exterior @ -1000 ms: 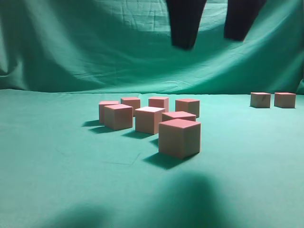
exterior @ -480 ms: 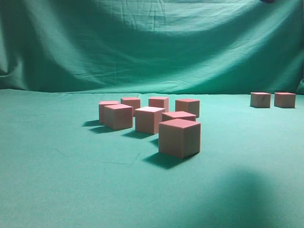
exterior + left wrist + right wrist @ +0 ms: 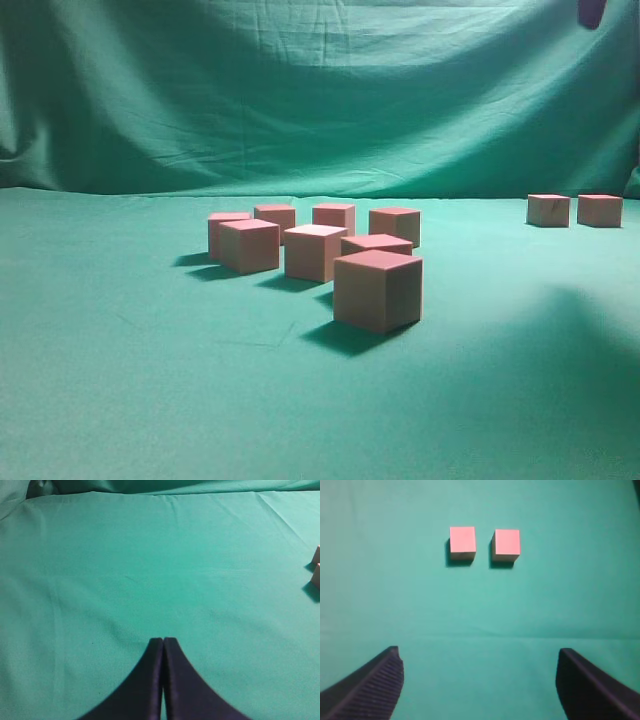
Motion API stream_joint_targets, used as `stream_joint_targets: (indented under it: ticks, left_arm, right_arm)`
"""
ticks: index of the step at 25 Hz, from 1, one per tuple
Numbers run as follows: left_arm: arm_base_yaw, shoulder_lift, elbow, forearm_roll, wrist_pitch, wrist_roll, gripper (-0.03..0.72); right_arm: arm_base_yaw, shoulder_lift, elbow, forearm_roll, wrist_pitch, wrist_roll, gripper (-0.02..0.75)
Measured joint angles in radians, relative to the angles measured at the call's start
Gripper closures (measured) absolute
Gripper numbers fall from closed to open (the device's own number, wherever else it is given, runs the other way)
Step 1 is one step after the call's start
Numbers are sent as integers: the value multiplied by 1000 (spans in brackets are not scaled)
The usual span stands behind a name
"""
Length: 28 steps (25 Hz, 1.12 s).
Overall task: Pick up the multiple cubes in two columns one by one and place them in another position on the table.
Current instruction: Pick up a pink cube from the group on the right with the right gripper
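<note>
Backdrop [image 3: 300,90]: teal-green cloth hung behind the scene, draped in long sagging folds with fine creases, bunched darker at the left edge. Table [image 3: 120,380]: covered in matching green cloth, lightly wrinkled, meeting the backdrop along a soft horizontal line. Light: dim, uneven; broad soft shadows at lower right.

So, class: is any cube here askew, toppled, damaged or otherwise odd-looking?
Nothing is toppled or visibly damaged. The main cluster is a little untidy: the nearest cube sits turned at an angle, showing two side faces. The two far cubes stand neatly side by side, apart, on the table.
</note>
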Motion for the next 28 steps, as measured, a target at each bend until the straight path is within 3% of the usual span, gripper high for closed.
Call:
stream_joint_targets:
  ticks: [17,28]
  left_arm:
    - [0,0,0,0,0,0,688]
    - [0,0,0,0,0,0,688]
  right_arm:
    - [-18,610,-605,30,163,-128,170]
    - [-85,745,-710,142,164,-174,170]
